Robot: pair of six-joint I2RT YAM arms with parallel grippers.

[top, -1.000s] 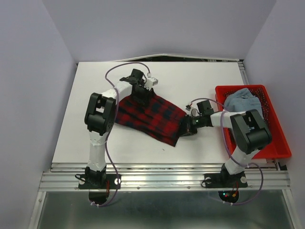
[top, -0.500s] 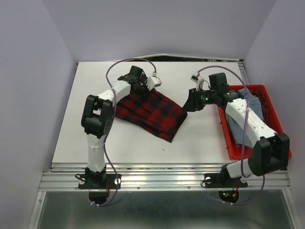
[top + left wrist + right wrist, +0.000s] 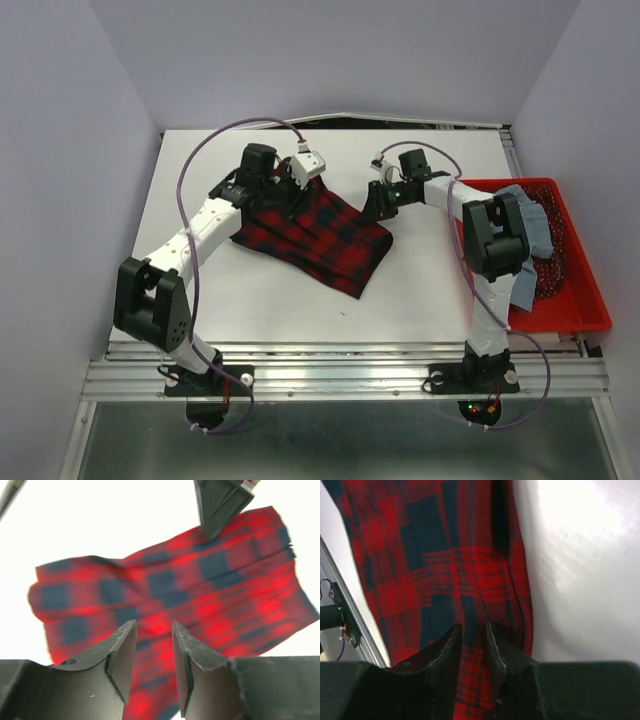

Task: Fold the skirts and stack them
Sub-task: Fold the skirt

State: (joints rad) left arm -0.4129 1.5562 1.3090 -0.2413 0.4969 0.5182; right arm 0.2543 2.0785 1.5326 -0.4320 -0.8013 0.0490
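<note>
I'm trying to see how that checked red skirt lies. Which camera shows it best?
The top external view: nearly the whole plaid skirt shows, lying on the table. The left wrist view shows most of it, blurred, behind its fingers; the right wrist view shows one edge close up.

No text, label, brand name, number or sign can be read in any of the views.
</note>
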